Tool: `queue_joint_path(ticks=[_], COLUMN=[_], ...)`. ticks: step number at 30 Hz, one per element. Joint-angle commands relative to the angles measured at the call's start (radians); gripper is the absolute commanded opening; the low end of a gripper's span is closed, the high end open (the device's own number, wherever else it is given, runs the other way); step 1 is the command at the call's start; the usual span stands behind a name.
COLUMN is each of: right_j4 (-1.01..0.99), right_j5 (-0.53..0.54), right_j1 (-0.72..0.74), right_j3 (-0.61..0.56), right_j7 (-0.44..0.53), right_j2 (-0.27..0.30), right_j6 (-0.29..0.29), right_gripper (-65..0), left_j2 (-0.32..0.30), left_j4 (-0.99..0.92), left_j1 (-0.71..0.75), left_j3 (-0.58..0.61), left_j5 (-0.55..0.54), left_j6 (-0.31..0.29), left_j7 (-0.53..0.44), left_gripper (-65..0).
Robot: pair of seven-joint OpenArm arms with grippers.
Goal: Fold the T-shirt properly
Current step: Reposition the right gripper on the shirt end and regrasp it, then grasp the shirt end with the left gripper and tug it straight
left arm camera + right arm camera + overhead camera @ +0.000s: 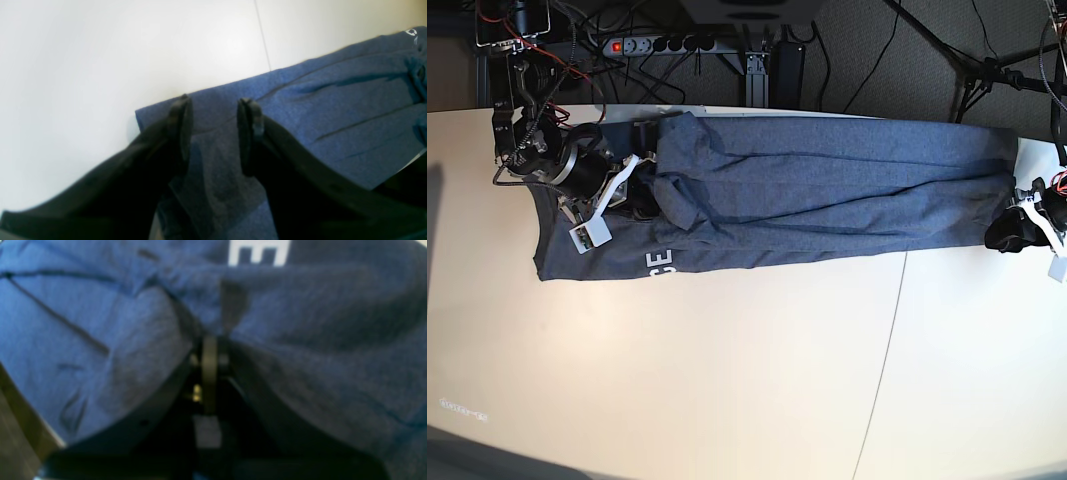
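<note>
The heathered slate-blue cotton T-shirt [827, 195] lies stretched across the white worktop [727, 380]. Right gripper [210, 343] jaws clench bunched cloth; left gripper [213, 130] jaws are partly open over its hem corner. Soft, limp fabric: grip edges.

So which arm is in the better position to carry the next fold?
Probably the right: the right gripper is already shut on a bunch of the T-shirt. The left gripper is only partly open over the shirt's corner, holding nothing.

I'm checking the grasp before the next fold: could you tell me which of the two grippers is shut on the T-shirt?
The right gripper: cloth of the T-shirt bunches at its closed tips. The left gripper is only partly open.
</note>
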Motion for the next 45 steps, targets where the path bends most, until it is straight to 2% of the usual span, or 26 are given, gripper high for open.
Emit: queue_joint_path(ticks=[1, 5, 9, 14, 19, 27, 33, 35, 41, 45], right_j4=[-0.004, 0.02, 0.071, 0.081, 0.08, 0.08, 0.08, 0.08, 0.08, 0.08], right_j5=[-0.016, 0.04, 0.03, 0.01, -0.022, -0.021, -0.025, -0.025, -0.024, -0.026], right_j1=[0.006, 0.007, 0.007, 0.01, 0.01, 0.01, 0.01, 0.01, 0.01, 0.01], right_j3=[0.004, 0.004, 0.004, 0.004, 0.004, 0.004, 0.004, 0.004, 0.004, 0.004], right_j7=[-0.014, -0.007, -0.007, -0.007, -0.01, -0.007, -0.009, -0.011, -0.011, -0.01], right_j2=[0.011, 0.013, 0.013, 0.013, 0.014, 0.013, 0.013, 0.014, 0.013, 0.013], right_j6=[0.022, 0.023, 0.022, 0.022, 0.022, 0.022, 0.022, 0.022, 0.022, 0.022], right_gripper=[-65.0, -65.0, -65.0, -65.0, -65.0, -65.0, -65.0, -65.0, -65.0, -65.0], left_j2=[-0.025, -0.025, -0.025, -0.025, -0.021, -0.002, -0.003, -0.003, 0.012, 0.022], left_j4=[0.012, 0.012, 0.012, -0.009, -0.125, -0.262, -0.186, -0.126, 0.027, 0.041], left_j1=[-0.013, -0.01, 0.024, 0.065, 0.071, 0.061, 0.042, 0.042, 0.068, 0.084], left_j3=[-0.01, -0.01, -0.01, -0.033, -0.039, -0.045, -0.171, -0.184, -0.164, -0.082], left_j5=[-0.018, -0.022, -0.088, -0.12, -0.172, -0.18, -0.268, -0.267, -0.278, -0.286], left_j6=[-0.02, -0.02, -0.02, -0.02, -0.02, -0.02, -0.02, -0.02, -0.02, -0.02], left_j7=[-0.018, -0.018, 0.011, 0.019, 0.019, -0.019, 0.047, 0.06, 0.075, 0.099], left_gripper=[-42.5, -42.5, -42.5, -42.4, -42.4, -42.4, -42.4, -42.4, -42.4, -42.4])
